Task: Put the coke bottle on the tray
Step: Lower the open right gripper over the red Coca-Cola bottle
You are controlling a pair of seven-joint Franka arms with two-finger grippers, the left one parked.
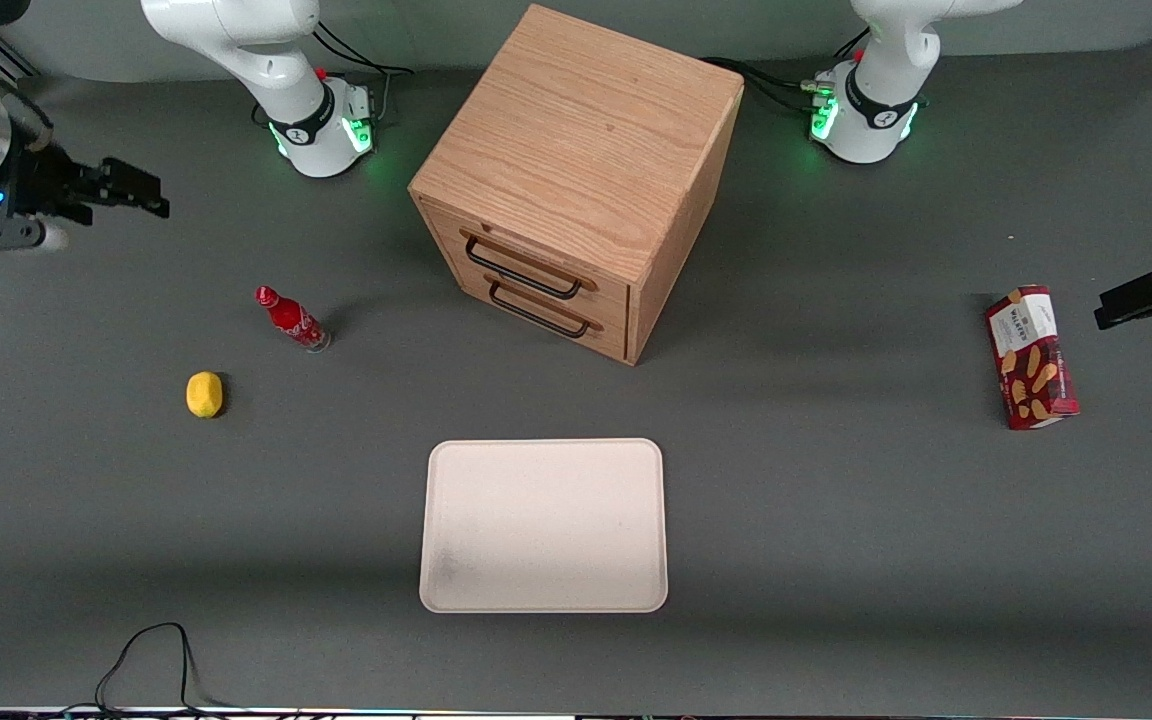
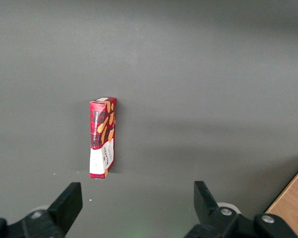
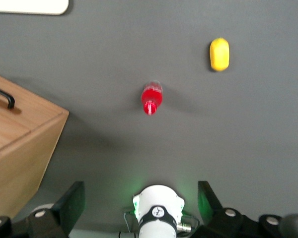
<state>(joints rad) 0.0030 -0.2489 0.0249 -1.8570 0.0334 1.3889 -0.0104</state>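
Coke bottle (image 1: 292, 320) upright (on the table), well apart from the wide-spread, empty claw (image 1: 126, 192).

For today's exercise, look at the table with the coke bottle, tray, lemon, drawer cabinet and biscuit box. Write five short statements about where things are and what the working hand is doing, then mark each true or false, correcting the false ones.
1. The coke bottle stands on the tray. False: it stands on the table, apart from the tray.
2. The tray holds nothing. True.
3. The hand grips the bottle. False: it is open and empty, raised toward the working arm's end of the table, well away from the bottle.
4. The lemon lies nearer to the front camera than the bottle. True.
5. The biscuit box lies beside the lemon. False: it lies toward the parked arm's end of the table, with the wooden drawer cabinet between them.
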